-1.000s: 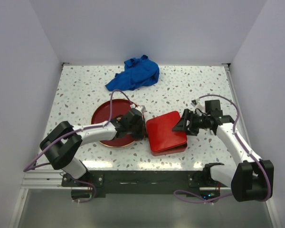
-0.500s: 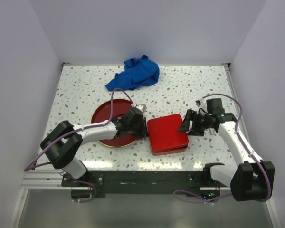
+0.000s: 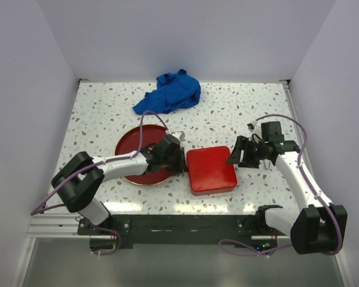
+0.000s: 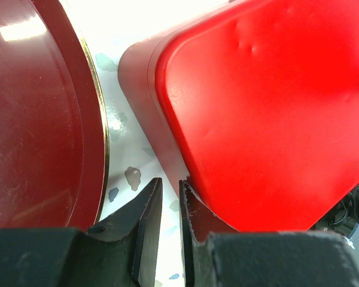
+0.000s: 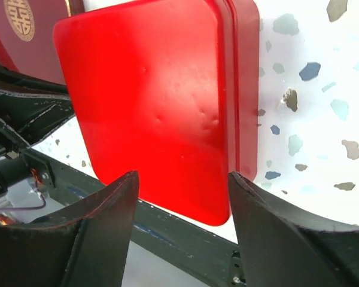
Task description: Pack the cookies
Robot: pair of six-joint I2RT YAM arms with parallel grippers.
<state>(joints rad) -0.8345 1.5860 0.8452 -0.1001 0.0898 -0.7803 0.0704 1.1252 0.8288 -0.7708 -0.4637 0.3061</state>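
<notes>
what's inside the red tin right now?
Can't tell. The red lid covers the red tin completely, so its contents are hidden. No cookies show anywhere, and what shows of the dark red plate beside it is bare.

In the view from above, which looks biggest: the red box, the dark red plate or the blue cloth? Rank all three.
From largest to smallest, as they look from above:
1. Dark red plate, though the left arm hides part of it.
2. Blue cloth, crumpled, close to the red box's size, so these two are unsure.
3. Red box, clearly smaller than the plate.
</notes>
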